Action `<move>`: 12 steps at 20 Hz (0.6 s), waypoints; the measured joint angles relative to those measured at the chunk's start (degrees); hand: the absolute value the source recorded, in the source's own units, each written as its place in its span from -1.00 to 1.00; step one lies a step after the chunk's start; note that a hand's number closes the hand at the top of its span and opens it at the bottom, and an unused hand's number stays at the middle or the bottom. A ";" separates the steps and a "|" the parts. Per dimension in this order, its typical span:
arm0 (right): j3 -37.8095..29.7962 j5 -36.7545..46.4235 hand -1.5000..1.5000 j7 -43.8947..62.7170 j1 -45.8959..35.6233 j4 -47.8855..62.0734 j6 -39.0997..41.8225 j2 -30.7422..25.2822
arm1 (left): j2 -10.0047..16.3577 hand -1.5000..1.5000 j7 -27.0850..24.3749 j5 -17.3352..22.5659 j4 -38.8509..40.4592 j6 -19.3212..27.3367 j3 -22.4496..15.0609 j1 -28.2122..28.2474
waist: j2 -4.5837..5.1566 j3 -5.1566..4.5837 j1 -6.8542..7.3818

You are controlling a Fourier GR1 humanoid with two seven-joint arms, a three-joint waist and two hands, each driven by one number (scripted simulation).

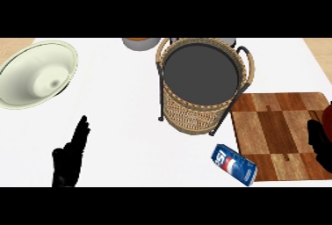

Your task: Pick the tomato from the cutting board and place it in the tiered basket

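A wide white surface [130, 114] is seen from above. The tiered basket [188, 115] is stood near the middle, and its dark top tray is shown with nothing in it. Just to the right of the basket, a wooden cutting board [272, 127] is laid flat and reaches the right edge of the view. A big cream bowl [26, 88] is set well apart at the far left.

The left hand [68, 160] is kept low on the left. It is open, with straight fingers pointing up, and it is resting. A blue soda can [235, 164] is laid on its side by the near left corner of the board.

The right hand [319, 140] is cut off by the right edge, over the board. It cannot be told whether it is open or closed. A small dark red sliver just above it is probably the tomato [329, 112], at the far right of the board, but most of it is hidden.

The picking-up step seems to be in hand, and nothing has been placed yet. Next, the tomato would need to be closed on, lifted, carried left past the basket's handle and set down in the top tray.
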 measured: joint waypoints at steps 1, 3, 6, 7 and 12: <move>-0.58 -1.22 1.00 0.81 -2.67 0.70 0.30 -0.15 | -0.04 0.00 0.10 -0.15 0.01 -0.12 -0.03 -0.10 | 0.03 0.00 0.14; -0.65 -2.97 1.00 2.40 -7.78 2.41 0.32 -0.13 | -0.23 0.00 0.05 -0.66 0.04 -0.22 -0.25 -0.15 | 0.09 0.00 0.44; -0.94 -4.66 1.00 3.81 -12.85 5.46 0.35 -0.28 | -0.71 0.00 0.24 -0.74 0.06 -0.47 -0.11 -0.33 | 0.15 0.02 0.66; -0.70 -4.03 1.00 3.61 -14.10 7.37 0.23 -0.27 | -0.80 0.00 0.28 -0.90 0.19 -0.57 -0.13 -0.49 | 0.19 0.03 0.78; 1.23 -2.29 1.00 2.42 -19.38 16.11 -0.29 0.91 | -1.28 0.00 0.92 -1.08 0.22 -0.82 0.35 -0.88 | 0.33 0.11 1.17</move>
